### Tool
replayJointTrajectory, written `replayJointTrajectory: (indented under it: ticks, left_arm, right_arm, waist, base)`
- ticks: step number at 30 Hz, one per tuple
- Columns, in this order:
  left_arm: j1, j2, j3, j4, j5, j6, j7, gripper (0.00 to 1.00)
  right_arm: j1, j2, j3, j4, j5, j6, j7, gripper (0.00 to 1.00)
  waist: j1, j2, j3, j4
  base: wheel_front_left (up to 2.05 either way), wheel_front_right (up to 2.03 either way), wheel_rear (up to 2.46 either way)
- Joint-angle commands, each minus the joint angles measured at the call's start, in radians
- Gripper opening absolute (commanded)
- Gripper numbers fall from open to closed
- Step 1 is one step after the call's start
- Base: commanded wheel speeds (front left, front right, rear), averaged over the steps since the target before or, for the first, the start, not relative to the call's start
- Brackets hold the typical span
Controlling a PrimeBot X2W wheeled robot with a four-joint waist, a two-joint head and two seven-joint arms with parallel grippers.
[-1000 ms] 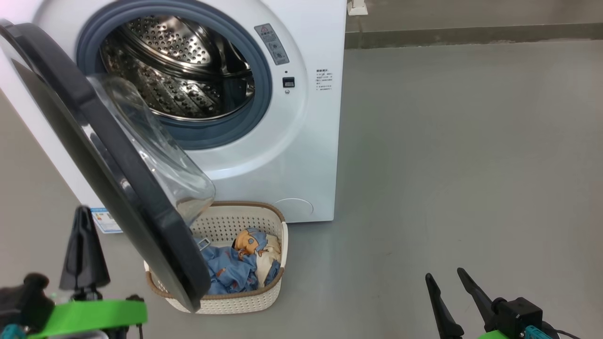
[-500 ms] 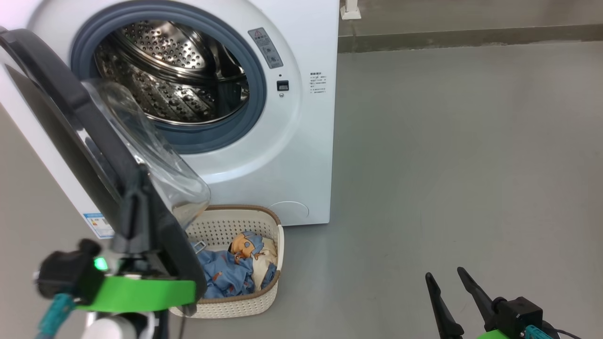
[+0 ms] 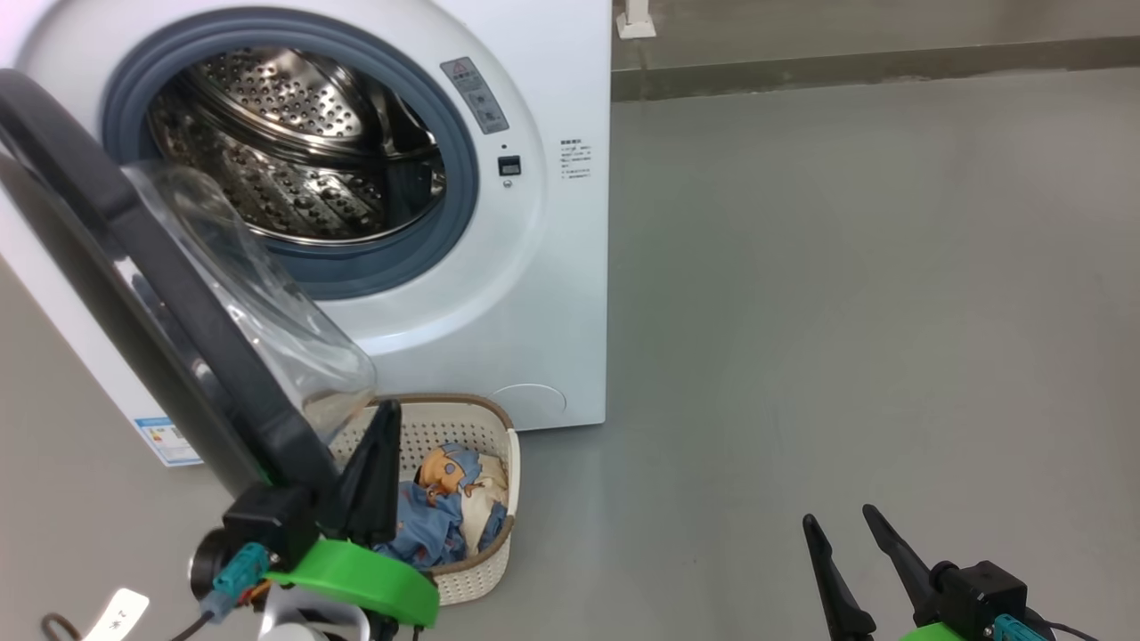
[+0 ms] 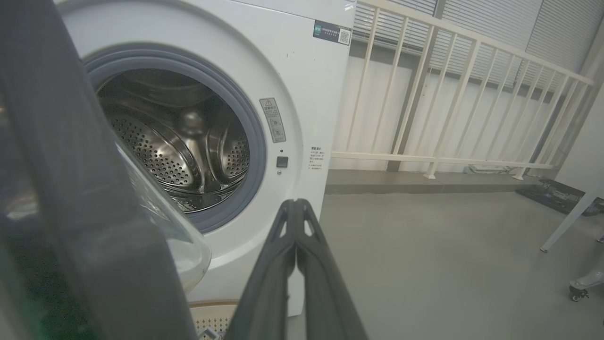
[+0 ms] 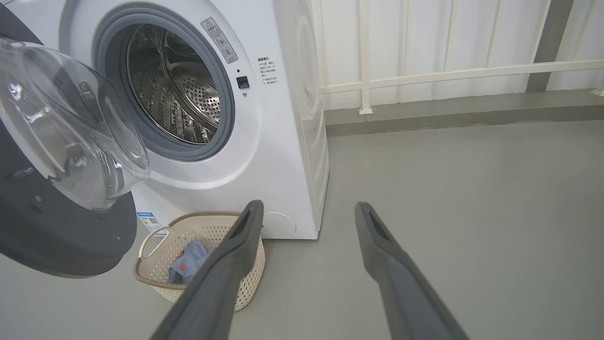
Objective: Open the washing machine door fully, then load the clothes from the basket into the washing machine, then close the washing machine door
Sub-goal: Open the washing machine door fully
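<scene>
**Hanging Open: Door Ajar, Clothes in Basket**

From the left of the head view, the washing machine door (image 3: 169,285) stands swung out, its glass bowl bulging toward the drum (image 3: 285,151). At 7 o'clock in that view sits the left gripper (image 3: 383,423). Its fingers are pressed flat together, pinching nothing, and lie just beside the door's lower edge. The left wrist view shows no gap between them. At 3 o'clock from those fingers lies the basket (image 3: 481,570), close against the foot of the washing machine (image 3: 534,267). It holds the clothes (image 3: 445,507), a blue and cream heap with an orange print. The drum at 12 o'clock shows bare perforated steel. Down at 5 o'clock, the right gripper (image 3: 837,518) has its fingers spread wide over bare floor, gripping nothing. The basket is at its 9 o'clock, well apart.
</scene>
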Motion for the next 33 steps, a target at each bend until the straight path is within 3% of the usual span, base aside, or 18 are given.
replayJointTrajectory:
  ticks: [1, 16, 33]
  left_arm:
    - [-0.046, 0.012, 0.03, 0.008, -0.012, 0.003, -0.001, 0.0]
    - [-0.078, 0.018, 0.051, 0.183, -0.076, -0.002, -0.014, 0.0]
    - [-0.081, 0.018, 0.066, 0.221, -0.076, -0.004, -0.032, 0.0]
  right_arm:
    - [-0.049, 0.0, 0.024, -0.027, 0.01, 0.002, -0.012, 1.0]
    - [-0.05, 0.0, 0.014, -0.027, 0.049, 0.002, -0.012, 1.0]
    - [-0.047, 0.0, 0.017, -0.022, 0.042, 0.002, -0.012, 1.0]
  waist:
    - [0.0, 0.0, 0.004, -0.007]
    - [0.0, 0.0, 0.015, -0.02]
    - [0.0, 0.0, 0.014, 0.009]
  base:
    - [0.0, 0.0, 0.0]
    - [0.0, 0.0, 0.0]
    - [0.0, 0.0, 0.0]
